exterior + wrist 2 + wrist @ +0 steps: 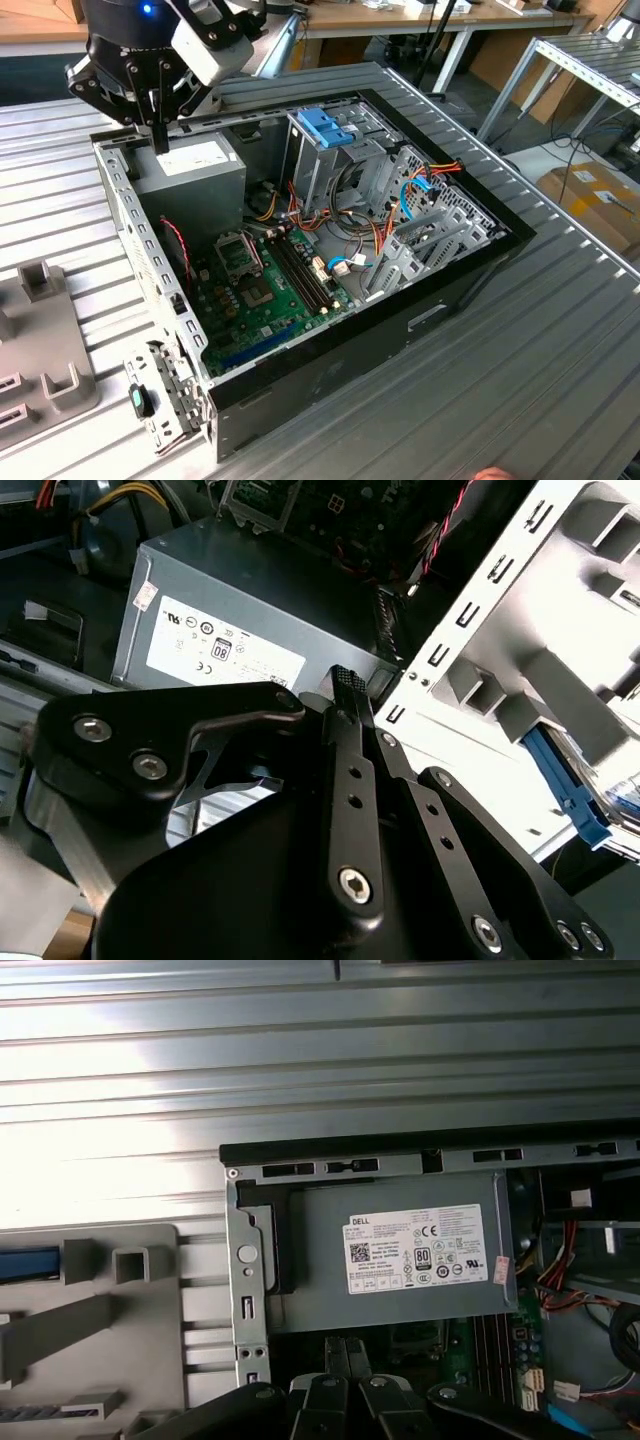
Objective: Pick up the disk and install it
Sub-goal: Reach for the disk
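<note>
An open computer case (440,290) lies on a ribbed metal table (560,330), and the gripper (160,138) hangs directly above the grey power supply (195,175) in the case's corner. In both wrist views we see its black fingers (350,730) drawn together, tip against tip, with nothing between them. They are just over the power supply's edge, close to its white sticker (420,1250).

The disk (565,790) is outside the case. It is past the perforated metal side wall (135,230) that runs along the power supply, and stands in a pale grey slotted fixture (45,340) on the table. We can make out only its blue rail and a sliver of label in the second wrist view. A blue strip at the fixture's edge in the first wrist view is probably the same disk, though we cannot be sure. That side wall stands between the gripper and the fixture.

Inside the case, on the far side of the power supply from the fixture, a tall metal drive cage (320,165) rises with a blue latch (325,125) on top. Orange, red and blue cables (375,240) crowd the space around the cage. The green motherboard (265,290) lies flat below the power supply. A loose metal bracket (170,395) lies on the table by the case's near corner.
</note>
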{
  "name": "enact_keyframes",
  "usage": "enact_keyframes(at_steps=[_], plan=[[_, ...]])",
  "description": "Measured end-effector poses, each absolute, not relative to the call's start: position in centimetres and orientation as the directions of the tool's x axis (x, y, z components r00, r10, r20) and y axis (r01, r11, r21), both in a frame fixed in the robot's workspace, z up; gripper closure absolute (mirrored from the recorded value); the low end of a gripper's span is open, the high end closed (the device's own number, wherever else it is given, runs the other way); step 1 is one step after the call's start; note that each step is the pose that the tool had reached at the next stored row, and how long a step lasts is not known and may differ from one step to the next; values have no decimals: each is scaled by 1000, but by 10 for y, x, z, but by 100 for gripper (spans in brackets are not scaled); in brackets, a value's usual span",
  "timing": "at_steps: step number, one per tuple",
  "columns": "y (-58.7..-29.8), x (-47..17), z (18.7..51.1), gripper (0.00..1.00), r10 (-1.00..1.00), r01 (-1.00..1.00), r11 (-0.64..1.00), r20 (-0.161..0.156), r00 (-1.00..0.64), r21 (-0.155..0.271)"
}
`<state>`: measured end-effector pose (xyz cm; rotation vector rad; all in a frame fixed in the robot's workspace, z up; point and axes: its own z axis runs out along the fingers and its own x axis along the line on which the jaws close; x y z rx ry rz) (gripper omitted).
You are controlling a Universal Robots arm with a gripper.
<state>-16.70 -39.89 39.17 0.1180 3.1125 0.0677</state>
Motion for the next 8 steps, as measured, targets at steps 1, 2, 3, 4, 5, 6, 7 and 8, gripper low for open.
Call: enact_keyframes(at_steps=[1, 2, 3, 4, 5, 6, 7, 8], plan=[[-399, -168, 392, 89, 76, 75, 996, -24, -997, 44], [-399, -169, 392, 89, 76, 75, 996, -24, -997, 44], [-399, -170, 391, 89, 76, 75, 996, -24, -997, 44], [-399, -171, 391, 89, 76, 75, 996, -25, -997, 44], [-399, -172, 391, 89, 76, 75, 996, -24, -997, 44], [-399, -172, 391, 89, 76, 75, 996, -24, -997, 44], [-399, -173, 391, 89, 76, 75, 996, -24, -997, 44], [-399, -174, 391, 89, 76, 75, 996, -24, -997, 44]])
